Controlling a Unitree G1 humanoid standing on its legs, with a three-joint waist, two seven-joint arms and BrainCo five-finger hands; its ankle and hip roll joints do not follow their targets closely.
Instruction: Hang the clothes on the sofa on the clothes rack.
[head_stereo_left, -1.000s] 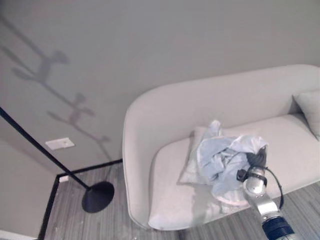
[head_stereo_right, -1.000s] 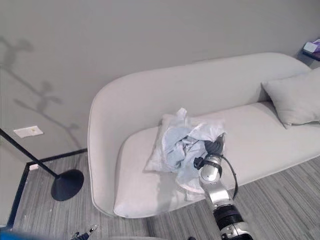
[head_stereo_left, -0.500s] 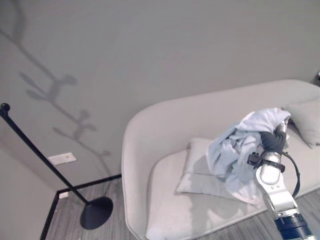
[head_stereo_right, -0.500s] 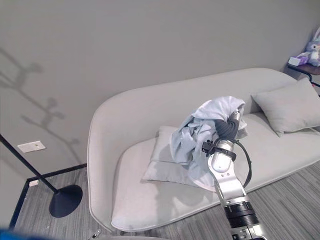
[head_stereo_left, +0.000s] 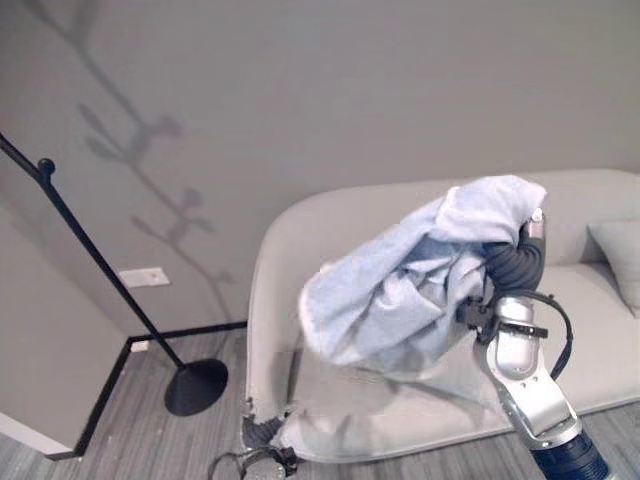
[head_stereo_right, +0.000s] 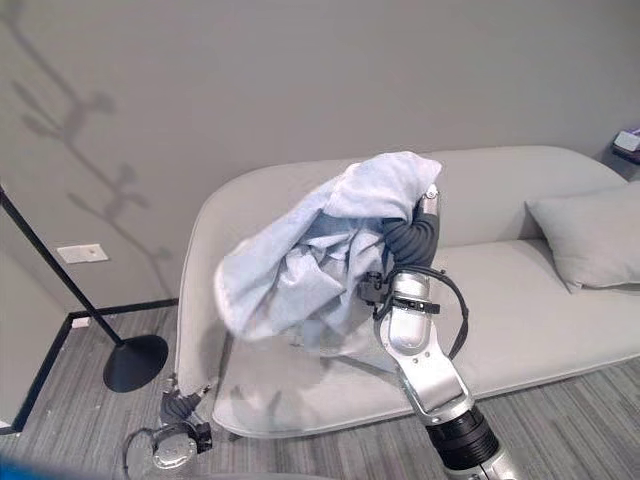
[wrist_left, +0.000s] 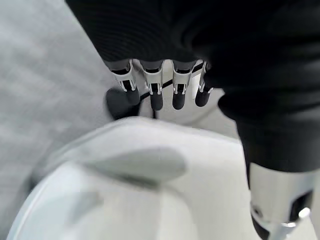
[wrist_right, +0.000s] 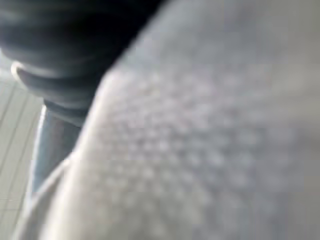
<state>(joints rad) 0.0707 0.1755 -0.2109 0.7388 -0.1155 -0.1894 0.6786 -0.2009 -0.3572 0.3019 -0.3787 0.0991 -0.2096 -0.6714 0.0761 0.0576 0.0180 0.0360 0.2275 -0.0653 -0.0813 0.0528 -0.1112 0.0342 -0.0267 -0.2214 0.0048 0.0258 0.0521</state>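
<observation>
Fingers of the right hand are buried under the crumpled pale-blue garment, so their grip cannot be told; the cloth drapes over that raised hand, clear above the light grey curved sofa. Straight, empty fingers show on the left hand. Carrying is the step in hand; next, the bundle must travel leftward to the thin black clothes rack and catch on a peg.

One sofa, one garment, two cushions, one rack.
</observation>
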